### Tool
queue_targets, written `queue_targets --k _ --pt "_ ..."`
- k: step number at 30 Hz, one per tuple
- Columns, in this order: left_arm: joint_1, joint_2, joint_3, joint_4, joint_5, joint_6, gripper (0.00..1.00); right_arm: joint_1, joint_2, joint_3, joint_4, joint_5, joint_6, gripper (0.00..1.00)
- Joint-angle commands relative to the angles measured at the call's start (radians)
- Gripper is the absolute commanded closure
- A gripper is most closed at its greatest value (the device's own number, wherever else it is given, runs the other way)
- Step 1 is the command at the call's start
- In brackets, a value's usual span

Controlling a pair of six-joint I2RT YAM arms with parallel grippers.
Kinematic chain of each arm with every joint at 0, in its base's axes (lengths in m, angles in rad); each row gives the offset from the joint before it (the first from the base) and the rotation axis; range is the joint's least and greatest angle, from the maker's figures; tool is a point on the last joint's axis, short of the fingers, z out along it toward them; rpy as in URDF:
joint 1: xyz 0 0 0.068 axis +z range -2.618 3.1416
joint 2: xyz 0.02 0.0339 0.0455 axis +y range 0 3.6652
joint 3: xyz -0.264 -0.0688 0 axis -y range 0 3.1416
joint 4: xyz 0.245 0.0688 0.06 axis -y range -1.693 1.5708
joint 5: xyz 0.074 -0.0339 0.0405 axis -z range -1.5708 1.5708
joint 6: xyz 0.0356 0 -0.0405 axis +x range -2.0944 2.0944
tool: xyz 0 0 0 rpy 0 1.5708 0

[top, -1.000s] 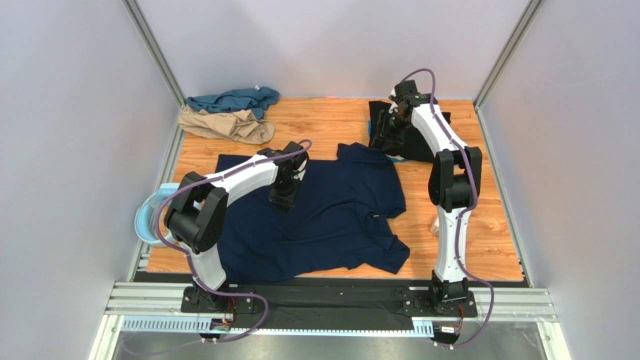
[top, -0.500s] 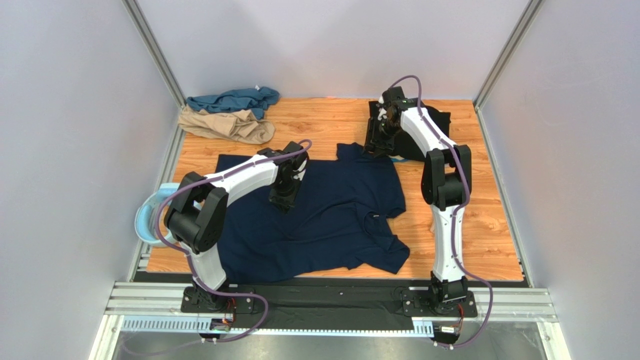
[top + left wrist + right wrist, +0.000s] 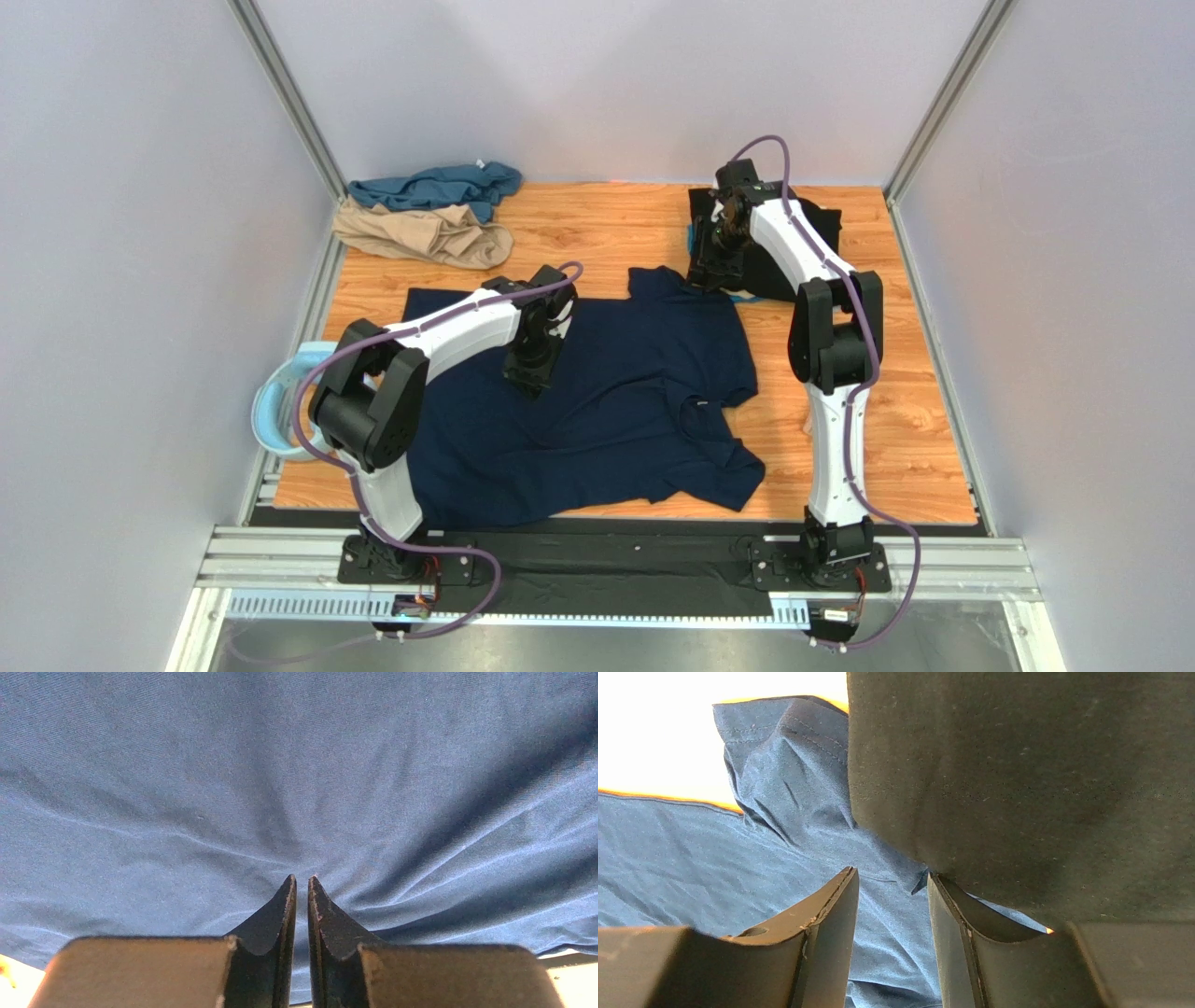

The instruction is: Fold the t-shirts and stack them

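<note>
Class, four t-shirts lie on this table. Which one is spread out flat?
The navy t-shirt, at the centre; the teal t-shirt and tan t-shirt lie crumpled, the black t-shirt compact.

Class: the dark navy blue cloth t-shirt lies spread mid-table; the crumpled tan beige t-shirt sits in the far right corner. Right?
No: the top external view shows the crumpled tan beige t-shirt in the far left corner. The dark navy blue cloth t-shirt is spread mid-table.

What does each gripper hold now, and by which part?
The left gripper pinches the navy shirt in its body cloth, away from the edges. The right gripper is open and holds nothing.
</note>
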Motion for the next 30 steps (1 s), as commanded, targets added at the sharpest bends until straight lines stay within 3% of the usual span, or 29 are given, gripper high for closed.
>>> queue_targets --k 1,18,24,27,30 --pt "0.002 0.003 0.007 0.004 0.01 0.006 0.83 -0.003 -0.061 0.015 0.013 0.033 -0.003 0.54" --pt "0.002 0.0 -0.008 0.009 0.01 0.005 0.84 0.027 -0.012 -0.026 0.052 -0.002 0.043 0.62" --pt "0.002 -0.005 -0.014 0.013 0.01 0.002 0.84 0.04 -0.003 -0.028 0.064 0.004 0.048 0.8" --pt "0.003 -0.005 -0.013 0.013 0.01 0.0 0.84 0.043 -0.006 -0.032 0.064 0.007 0.046 1.0" --pt "0.002 -0.005 -0.008 0.015 0.01 0.002 0.84 0.043 -0.024 -0.048 0.064 -0.001 0.034 1.0"
